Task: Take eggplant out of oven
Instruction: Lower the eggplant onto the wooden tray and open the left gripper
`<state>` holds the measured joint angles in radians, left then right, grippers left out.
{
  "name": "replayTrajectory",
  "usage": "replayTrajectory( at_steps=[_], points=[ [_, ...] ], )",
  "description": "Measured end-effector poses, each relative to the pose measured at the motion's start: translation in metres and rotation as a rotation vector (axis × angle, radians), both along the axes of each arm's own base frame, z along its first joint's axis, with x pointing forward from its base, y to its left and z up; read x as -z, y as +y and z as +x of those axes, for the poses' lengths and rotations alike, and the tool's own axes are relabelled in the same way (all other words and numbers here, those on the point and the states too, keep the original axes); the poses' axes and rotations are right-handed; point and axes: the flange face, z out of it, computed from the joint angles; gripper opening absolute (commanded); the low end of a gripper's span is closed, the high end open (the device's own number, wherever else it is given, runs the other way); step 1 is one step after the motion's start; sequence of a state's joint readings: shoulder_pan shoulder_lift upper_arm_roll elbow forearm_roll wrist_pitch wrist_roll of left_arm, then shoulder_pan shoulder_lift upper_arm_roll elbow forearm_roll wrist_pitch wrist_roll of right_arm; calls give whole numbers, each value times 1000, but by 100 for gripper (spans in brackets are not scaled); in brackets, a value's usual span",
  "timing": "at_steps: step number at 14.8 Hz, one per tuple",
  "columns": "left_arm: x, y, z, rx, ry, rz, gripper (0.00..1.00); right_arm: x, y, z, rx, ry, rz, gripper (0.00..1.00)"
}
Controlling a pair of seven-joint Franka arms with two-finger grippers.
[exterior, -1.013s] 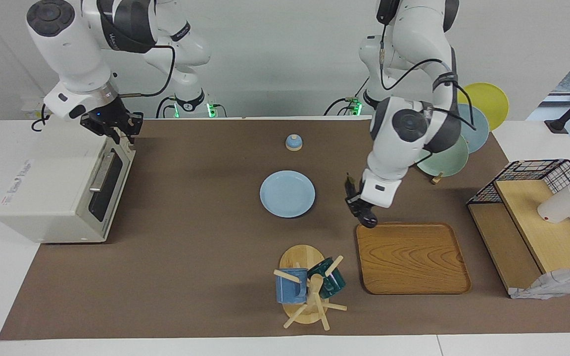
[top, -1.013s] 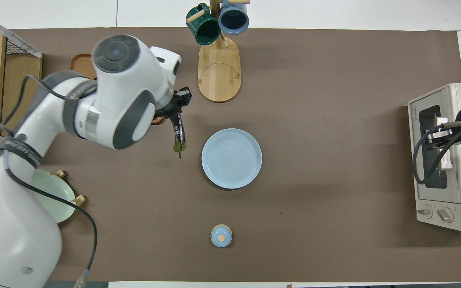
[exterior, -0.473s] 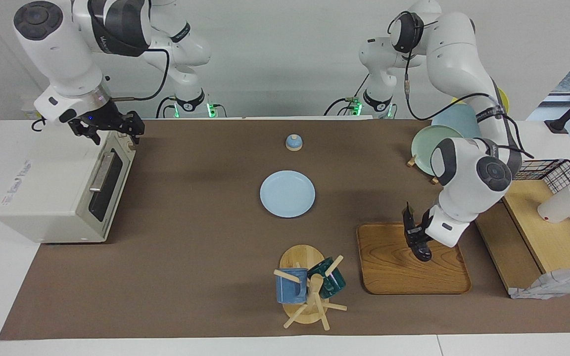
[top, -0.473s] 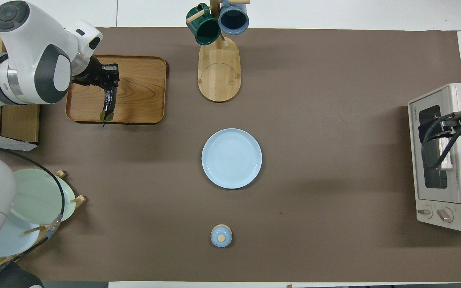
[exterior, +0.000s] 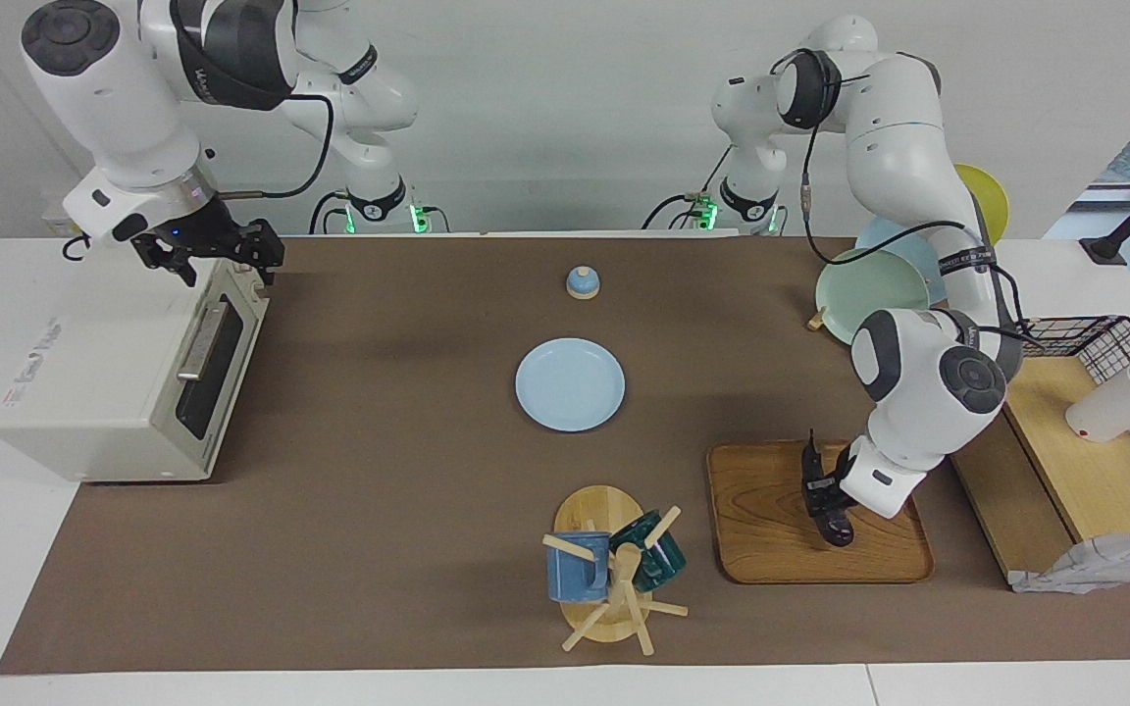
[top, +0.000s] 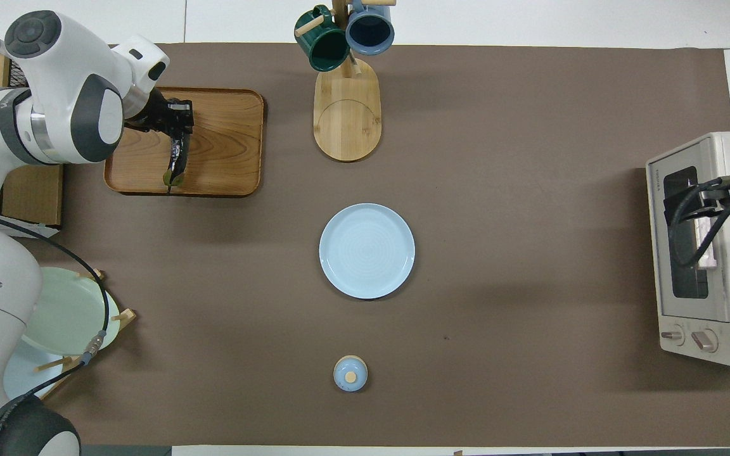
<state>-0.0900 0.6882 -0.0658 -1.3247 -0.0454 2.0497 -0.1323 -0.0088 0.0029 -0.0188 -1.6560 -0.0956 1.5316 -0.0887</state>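
The eggplant is long, glossy and dark, with its green stem end pointing toward the robots. My left gripper is shut on its thick end, low over the wooden tray. I cannot tell whether the eggplant touches the tray. The white oven stands at the right arm's end of the table with its glass door closed. My right gripper hovers open over the door's top edge, holding nothing.
A light blue plate lies mid-table. A small blue knobbed lid sits nearer the robots. A mug tree with two mugs stands beside the tray. A plate rack and a wire shelf fill the left arm's end.
My left arm swung the eggplant from beside the blue plate to over the tray and lowered it a little. My right gripper opened and rose slightly off the oven door's top.
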Motion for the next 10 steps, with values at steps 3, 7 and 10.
replayTrajectory(
  at_steps=[3,7,10],
  points=[
    [1,2,-1,2,10,1,100,-1,-1,0,2,-2,0,100],
    [-18,2,-1,-1,11,-8,100,-3,-1,0,2,-6,0,100],
    [-84,12,-7,-13,-41,-12,100,-4,-1,0,2,-8,0,100]
  ],
)
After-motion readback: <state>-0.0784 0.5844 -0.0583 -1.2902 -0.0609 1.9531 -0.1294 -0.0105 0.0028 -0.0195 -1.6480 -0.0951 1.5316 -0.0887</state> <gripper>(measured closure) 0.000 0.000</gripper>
